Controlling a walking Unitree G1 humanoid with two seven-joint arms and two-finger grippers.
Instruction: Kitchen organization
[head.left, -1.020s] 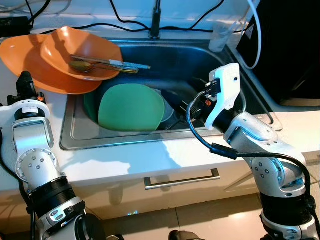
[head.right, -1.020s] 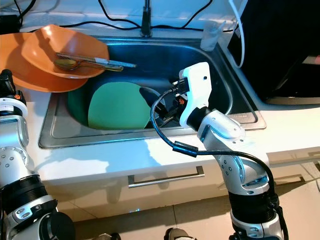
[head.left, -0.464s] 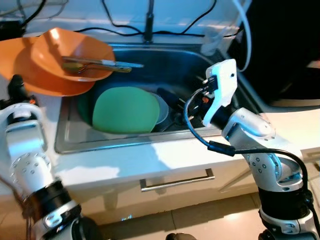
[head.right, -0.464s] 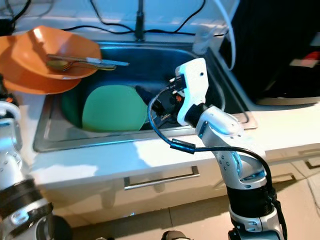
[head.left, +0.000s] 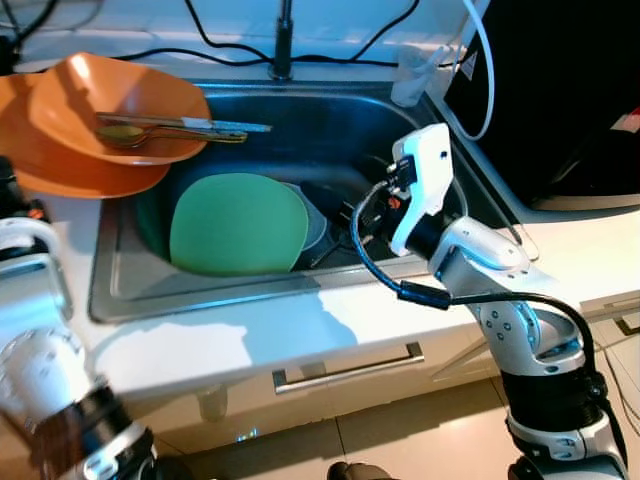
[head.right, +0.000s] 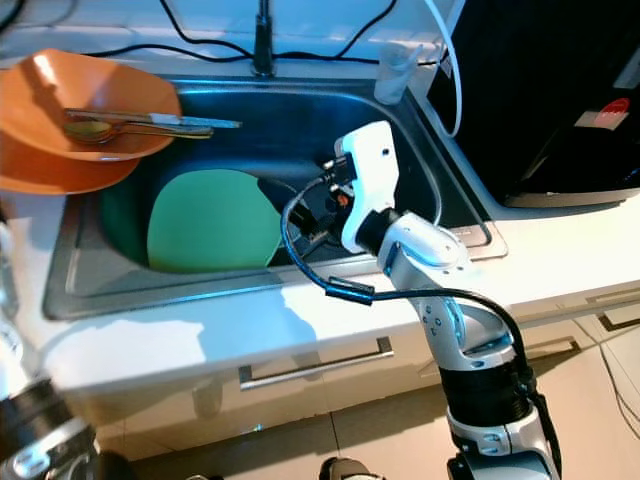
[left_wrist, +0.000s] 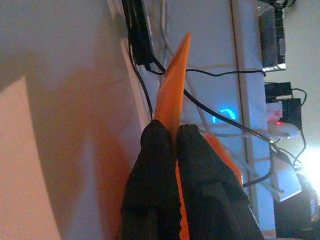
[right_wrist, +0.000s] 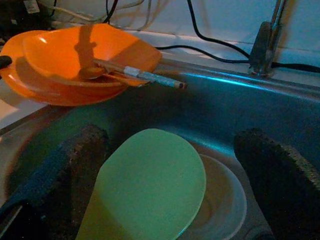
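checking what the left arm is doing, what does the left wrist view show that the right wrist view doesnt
Left wrist view alone: the left gripper, its black jaws pinched shut on the thin rim of the orange plate, with cables and a glowing blue light behind.

Right wrist view alone: the right gripper's fingers spread wide over the sink, above the green plate lying on a white bowl; the orange bowl holds cutlery; the faucet stands behind.

Both: the orange plate and black cables along the wall.
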